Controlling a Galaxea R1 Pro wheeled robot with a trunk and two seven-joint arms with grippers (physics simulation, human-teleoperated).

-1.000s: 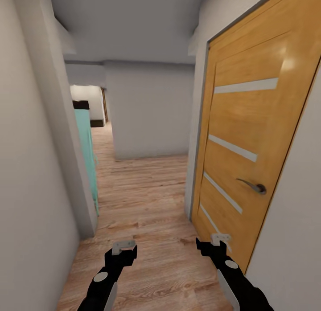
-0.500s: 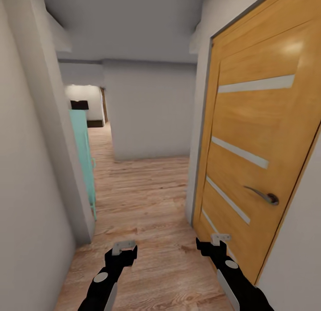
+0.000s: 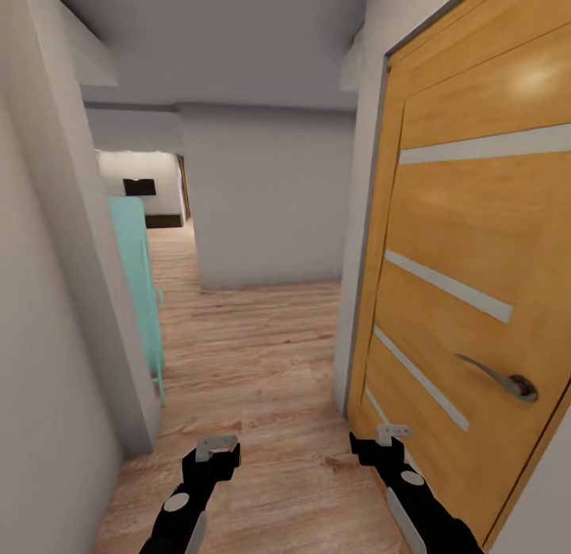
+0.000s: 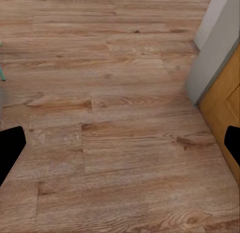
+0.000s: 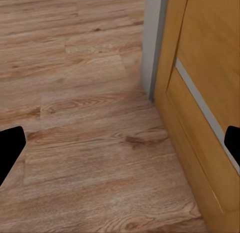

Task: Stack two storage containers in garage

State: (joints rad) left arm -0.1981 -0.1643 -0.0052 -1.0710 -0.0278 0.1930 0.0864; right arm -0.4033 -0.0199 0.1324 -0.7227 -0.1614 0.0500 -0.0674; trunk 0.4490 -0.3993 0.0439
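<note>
I am in a narrow hallway with light wood-plank flooring; the storage containers and the garage are out of view. My left gripper (image 3: 217, 445) hangs low over the planks at the lower left of the head view, open and empty. My right gripper (image 3: 393, 433) hangs at the lower right, close to the wooden door, also open and empty. In the left wrist view the black fingertips (image 4: 11, 148) stand wide apart over bare planks. In the right wrist view the fingertips (image 5: 10, 148) are equally spread, with the door's foot just ahead.
A closed orange-brown wooden door (image 3: 476, 284) with pale stripes and a metal lever handle (image 3: 507, 382) lines the right side. A white wall (image 3: 47, 340) and a turquoise panel (image 3: 139, 288) stand on the left. A white wall (image 3: 266, 205) faces me; the corridor opens leftward (image 3: 162, 221).
The camera has rolled forward along the hallway: the door and left wall loom larger and nearer. Both grippers keep the same open pose in front of me.
</note>
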